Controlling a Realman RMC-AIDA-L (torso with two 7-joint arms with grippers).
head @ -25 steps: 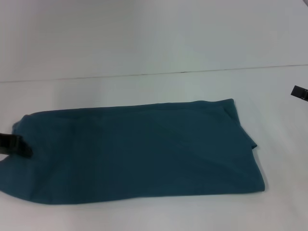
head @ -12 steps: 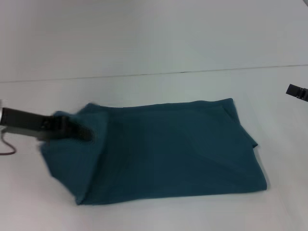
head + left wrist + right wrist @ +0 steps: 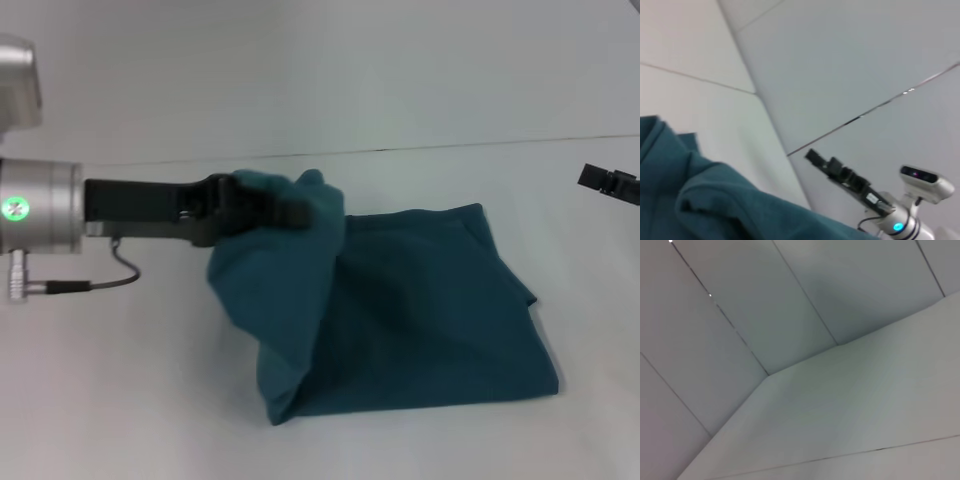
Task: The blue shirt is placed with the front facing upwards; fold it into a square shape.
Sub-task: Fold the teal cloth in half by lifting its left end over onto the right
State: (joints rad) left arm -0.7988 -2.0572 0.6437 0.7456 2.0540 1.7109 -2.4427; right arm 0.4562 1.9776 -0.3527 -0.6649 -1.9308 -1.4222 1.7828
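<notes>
The left gripper (image 3: 285, 212) is clamping the left end of the blue shirt (image 3: 430, 310) and holding it raised above the table (image 3: 120, 380), w/ the arm reaching in horizontally from the left edge of the head view. The lifted cloth is draping down in a loose fold over the rest of the shirt, which is lying flat on the table's centre-right, plain teal side up. The right gripper (image 3: 608, 183) is hanging at the far right edge, well apart from the shirt; can't tell whether its fingers are open or closed. In the left wrist view, bunched teal fabric (image 3: 715, 200) is filling the lower part, w/ the right gripper (image 3: 815, 157) farther off.
</notes>
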